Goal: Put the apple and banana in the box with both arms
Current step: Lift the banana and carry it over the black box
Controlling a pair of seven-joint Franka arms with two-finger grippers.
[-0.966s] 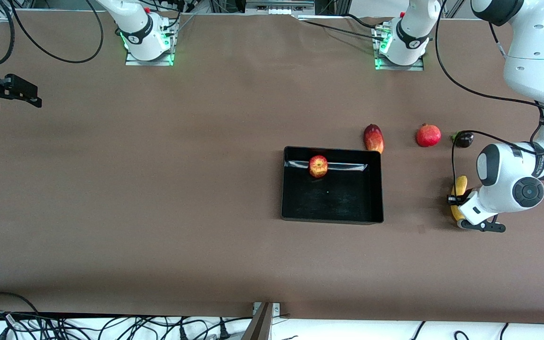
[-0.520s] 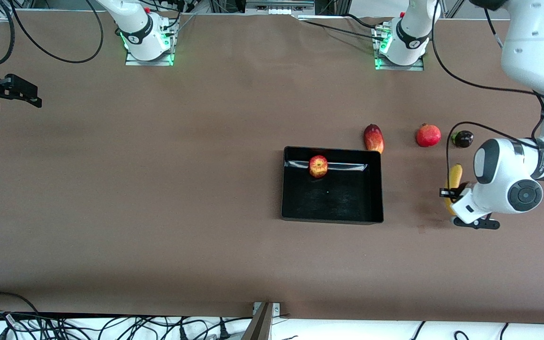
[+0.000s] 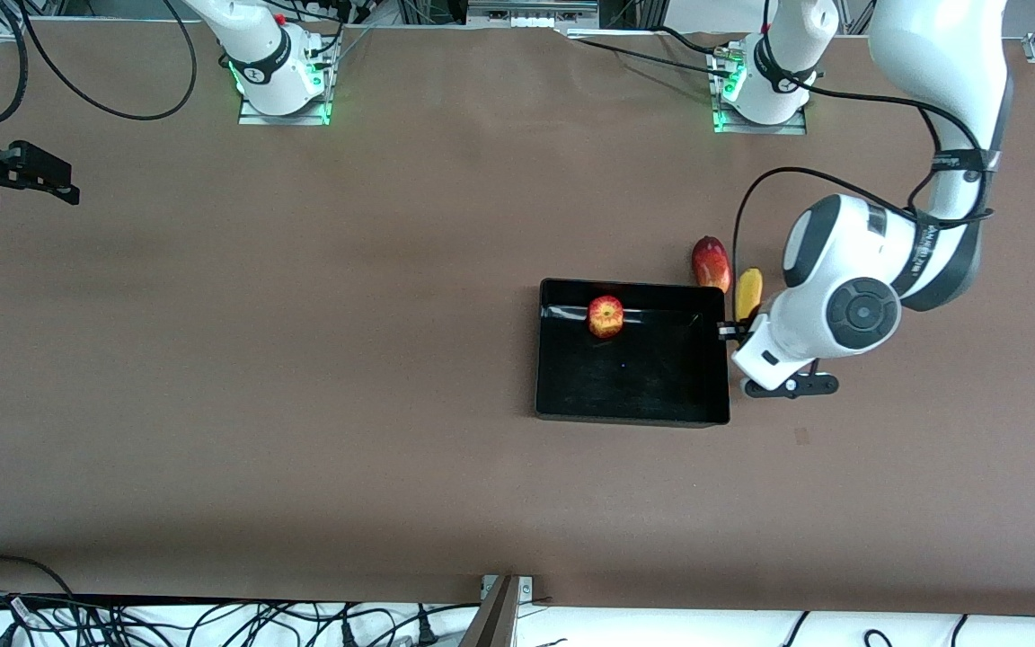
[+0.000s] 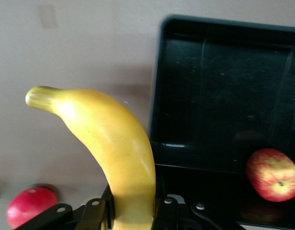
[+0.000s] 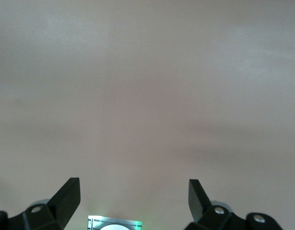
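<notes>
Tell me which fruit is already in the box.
The apple, lying in the box. The banana is held in the left gripper at the box's edge; the mango lies outside.

The left arm (image 3: 935, 108) is being extended from its base at the top of the front view, bent at the elbow and folded back down toward the counter; its wrist (image 3: 845, 305) is being held low, with the camera bracket pointed toward the front camera; the left gripper (image 3: 731, 331) is being kept clamped on the banana (image 4: 116, 148), just over the box wall (image 3: 722, 359) at the left arm's end; the fingers (image 4: 163, 213) are being pressed against the fruit's lower part. The right arm is being kept waiting at the counter's edge; the right gripper (image 5: 134, 196) is being held over bare counter with its fingers (image 5: 66, 194) spread wide apart.
</notes>
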